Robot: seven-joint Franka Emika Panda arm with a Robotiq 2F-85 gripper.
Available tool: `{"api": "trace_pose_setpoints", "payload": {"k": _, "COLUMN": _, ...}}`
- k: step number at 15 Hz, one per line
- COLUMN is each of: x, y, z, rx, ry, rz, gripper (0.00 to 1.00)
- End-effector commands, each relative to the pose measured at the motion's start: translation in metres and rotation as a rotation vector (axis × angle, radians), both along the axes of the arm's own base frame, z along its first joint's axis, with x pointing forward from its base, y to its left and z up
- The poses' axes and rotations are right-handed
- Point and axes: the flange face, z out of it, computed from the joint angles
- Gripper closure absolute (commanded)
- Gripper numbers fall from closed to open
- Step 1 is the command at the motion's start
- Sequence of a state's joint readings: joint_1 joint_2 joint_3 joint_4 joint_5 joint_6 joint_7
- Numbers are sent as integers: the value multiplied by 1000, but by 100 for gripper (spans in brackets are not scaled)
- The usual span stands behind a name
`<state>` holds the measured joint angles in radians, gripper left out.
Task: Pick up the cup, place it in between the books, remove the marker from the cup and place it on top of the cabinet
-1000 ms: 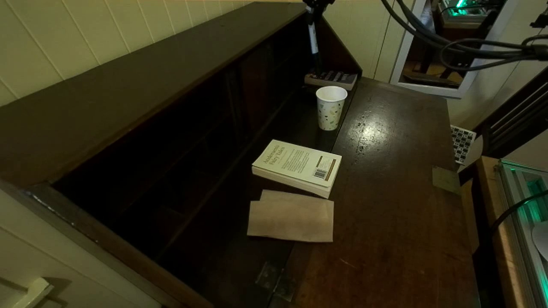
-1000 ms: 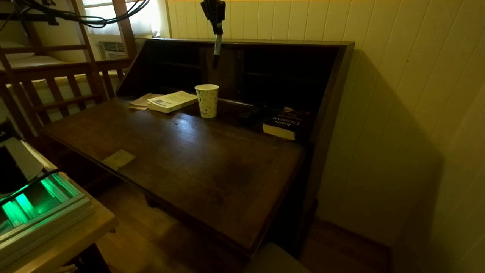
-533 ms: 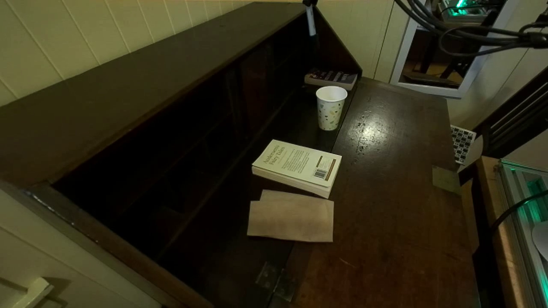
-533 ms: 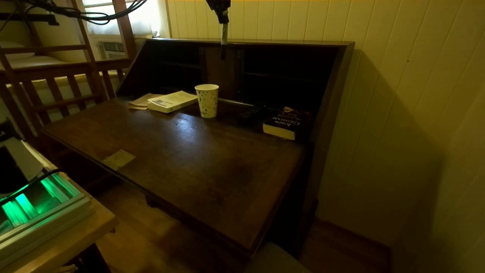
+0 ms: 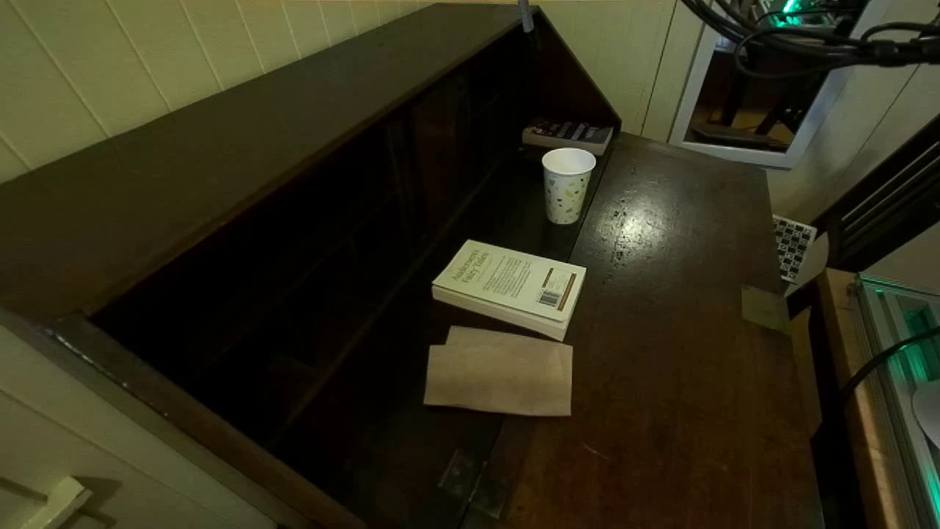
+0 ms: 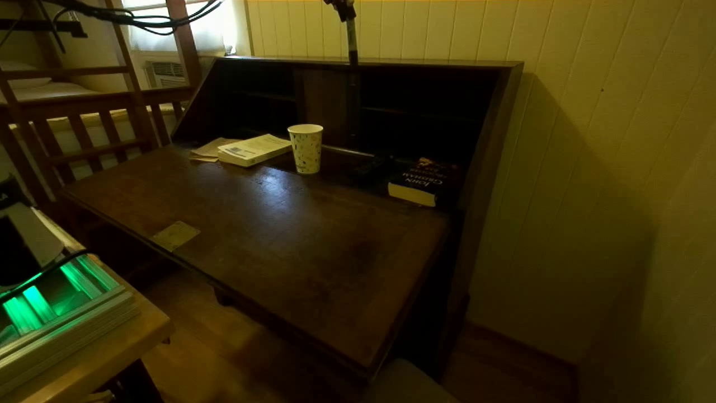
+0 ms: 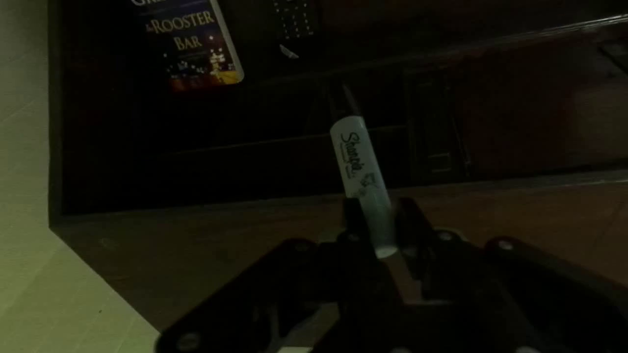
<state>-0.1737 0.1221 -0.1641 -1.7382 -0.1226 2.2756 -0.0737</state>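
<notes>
The cup (image 5: 565,192), white with small coloured flecks, stands upright on the desk between the white book (image 5: 514,285) and the dark book (image 5: 569,136). It also shows in an exterior view (image 6: 306,150). The tan flat item (image 5: 503,373) lies beside the white book. My gripper (image 7: 379,203) is shut on the marker (image 7: 354,152), a white-bodied Sharpie with a dark cap end, near its blunt end. In an exterior view the marker (image 6: 352,38) hangs cap end down, near the front top edge of the cabinet (image 6: 425,64). The cabinet's flat top (image 5: 294,110) shows bare.
A dark remote-like object (image 7: 294,22) with light dots lies beside the dark book. Shadowy compartments (image 6: 251,112) sit under the cabinet's top. A panelled wall (image 5: 147,66) stands behind it. Cables (image 5: 822,51) hang at the upper right of an exterior view.
My gripper has risen with the marker, moving up and to the right in an exterior view and mostly out of frame in both. The cup and books have not moved.
</notes>
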Motion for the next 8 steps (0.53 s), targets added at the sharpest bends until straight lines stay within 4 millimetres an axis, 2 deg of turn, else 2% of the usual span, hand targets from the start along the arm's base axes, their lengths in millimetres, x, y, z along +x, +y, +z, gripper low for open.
{"api": "trace_pose_setpoints", "payload": {"k": 1, "x": 29, "y": 1, "z": 4, "rx": -112, "ry": 0, "rz": 87, "gripper": 94}}
{"api": "trace_pose_setpoints", "payload": {"k": 8, "x": 60, "y": 13, "z": 2, "rx": -299, "ry": 52, "rz": 263, "gripper": 94}}
